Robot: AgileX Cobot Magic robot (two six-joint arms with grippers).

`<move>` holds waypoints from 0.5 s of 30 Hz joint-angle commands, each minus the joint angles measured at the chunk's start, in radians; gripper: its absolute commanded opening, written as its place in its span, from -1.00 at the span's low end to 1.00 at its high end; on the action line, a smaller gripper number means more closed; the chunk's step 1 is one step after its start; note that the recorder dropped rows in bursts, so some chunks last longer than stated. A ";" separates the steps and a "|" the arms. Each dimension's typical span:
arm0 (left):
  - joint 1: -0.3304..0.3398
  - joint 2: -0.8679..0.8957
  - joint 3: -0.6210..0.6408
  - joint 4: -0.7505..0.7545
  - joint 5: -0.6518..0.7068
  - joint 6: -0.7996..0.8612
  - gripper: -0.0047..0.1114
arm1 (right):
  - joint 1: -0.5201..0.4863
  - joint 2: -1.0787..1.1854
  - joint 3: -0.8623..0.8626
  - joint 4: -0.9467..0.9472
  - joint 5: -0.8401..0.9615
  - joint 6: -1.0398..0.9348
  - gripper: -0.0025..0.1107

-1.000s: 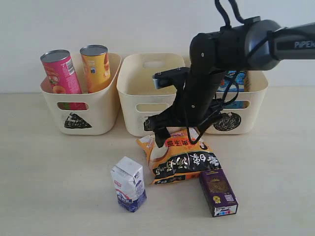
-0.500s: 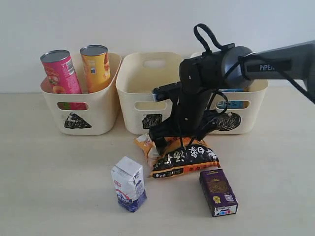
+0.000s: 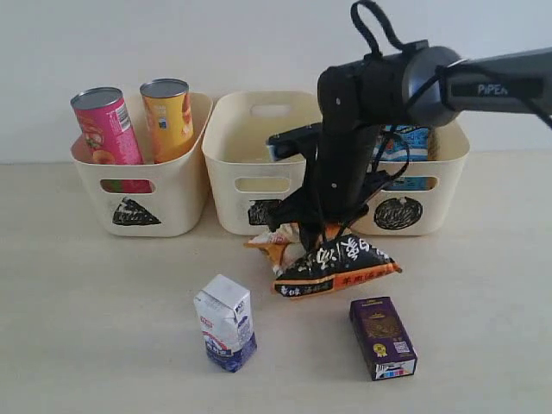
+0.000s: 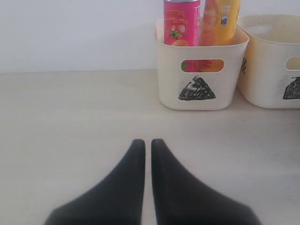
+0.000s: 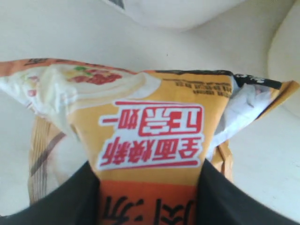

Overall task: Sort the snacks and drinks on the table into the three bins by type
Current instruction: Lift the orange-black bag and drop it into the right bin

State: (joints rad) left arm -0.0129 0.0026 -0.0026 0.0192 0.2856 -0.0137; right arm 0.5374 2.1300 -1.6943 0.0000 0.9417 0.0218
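My right gripper [image 3: 312, 231] is shut on the orange-black bag [image 3: 341, 260], pinching it in front of the middle bin [image 3: 246, 151]; the bag is bunched and tilted up. In the right wrist view the bag [image 5: 150, 117] fills the gap between both dark fingers [image 5: 61, 199]. The pink tube [image 3: 106, 129] and yellow-orange tube [image 3: 169, 116] stand in the triangle bin [image 3: 177, 203]. A blue-white bag [image 3: 412, 145] sits in the circle bin [image 3: 440, 203]. The white-and-blue carton [image 3: 226, 323] and dark purple box [image 3: 382, 336] stand on the table. My left gripper [image 4: 147, 143] is shut and empty over bare table.
The three bins stand in a row along the back, near the wall. The left wrist view shows the triangle bin [image 4: 201, 70] with both tubes, and part of the square bin [image 4: 276, 70] beside it. My right arm reaches in from the right, above the circle bin.
My right gripper came down onto the orange-black bag and closed on it. The bag went from lying flat to bunched and tilted up. The left gripper stayed still.
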 commanded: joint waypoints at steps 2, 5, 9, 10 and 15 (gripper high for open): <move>0.003 -0.003 0.003 -0.003 -0.005 0.003 -0.85 | -0.007 -0.106 -0.003 -0.008 0.080 -0.044 -0.96; 0.003 -0.003 0.003 -0.003 -0.005 0.003 -0.85 | -0.007 -0.133 -0.003 -0.008 0.126 -0.058 -0.96; 0.003 -0.003 0.003 -0.003 -0.005 0.003 -0.85 | -0.007 -0.187 -0.003 -0.008 0.141 -0.060 -0.96; 0.003 -0.003 0.003 -0.003 -0.005 0.003 -0.85 | -0.007 -0.206 -0.003 0.000 0.141 -0.069 -0.96; 0.003 -0.003 0.003 -0.003 -0.005 0.003 -0.85 | -0.010 -0.303 -0.003 0.017 0.151 -0.107 -0.96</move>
State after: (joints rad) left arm -0.0129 0.0026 -0.0026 0.0192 0.2856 -0.0137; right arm 0.5374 1.8925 -1.6924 0.0123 1.0872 -0.0638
